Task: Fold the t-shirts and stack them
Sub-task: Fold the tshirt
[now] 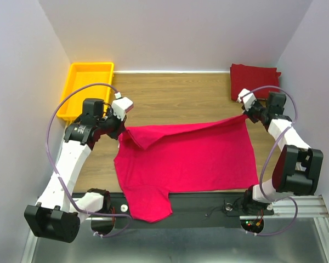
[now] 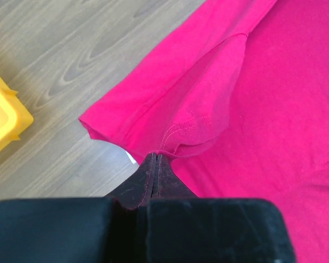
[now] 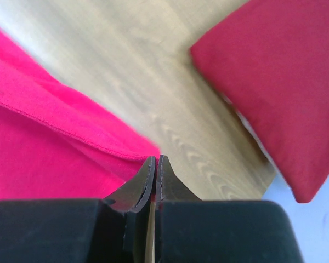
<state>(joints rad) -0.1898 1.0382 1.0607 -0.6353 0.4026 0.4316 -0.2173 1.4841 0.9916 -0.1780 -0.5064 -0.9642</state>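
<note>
The magenta-pink t-shirt (image 1: 192,159) lies spread across the wooden table, its lower part hanging over the near edge. My left gripper (image 1: 120,129) is shut on the shirt's far left corner by the sleeve; the left wrist view shows the hem (image 2: 181,131) pinched at the fingertips. My right gripper (image 1: 245,114) is shut on the shirt's far right corner, pulled to a point; the cloth (image 3: 55,126) reaches its tips. The crimson red t-shirt (image 1: 254,80) lies folded at the far right corner, and also shows in the right wrist view (image 3: 279,82).
A yellow plastic tray (image 1: 75,87) stands at the far left of the table; its corner shows in the left wrist view (image 2: 3,118). Bare wood (image 1: 175,98) lies between the tray and the folded red shirt. White walls close in on three sides.
</note>
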